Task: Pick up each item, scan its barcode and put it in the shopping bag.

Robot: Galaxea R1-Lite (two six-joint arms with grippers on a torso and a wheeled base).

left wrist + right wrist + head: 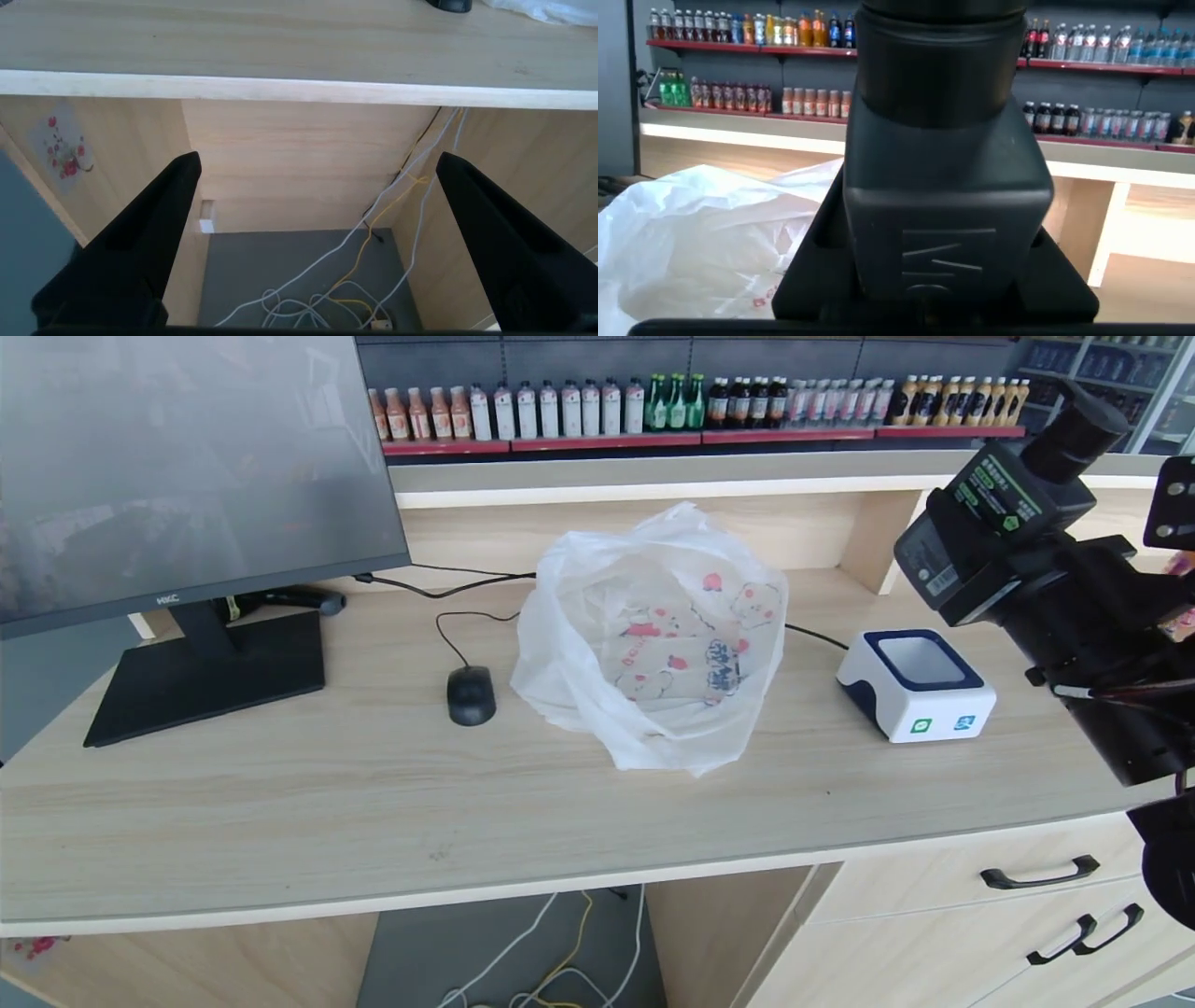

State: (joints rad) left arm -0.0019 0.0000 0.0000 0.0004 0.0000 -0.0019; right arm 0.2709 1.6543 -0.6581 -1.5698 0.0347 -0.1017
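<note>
Okay, your right gripper (1013, 602) is clamped on the black bottle (1004, 504), above and just right of the scanner (915, 686), long axis tilted, base end nearer it. The shopping bag (653, 635) sits left of the scanner. Left gripper (318, 187) fingers are apart, lower, well left.

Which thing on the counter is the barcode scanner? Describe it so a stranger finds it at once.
Start at the long wooden counter and find the white shopping bag at its middle. To the robot's right of it sits the scanner. It is the only small white box, with a dark blue rim around a window.
</note>
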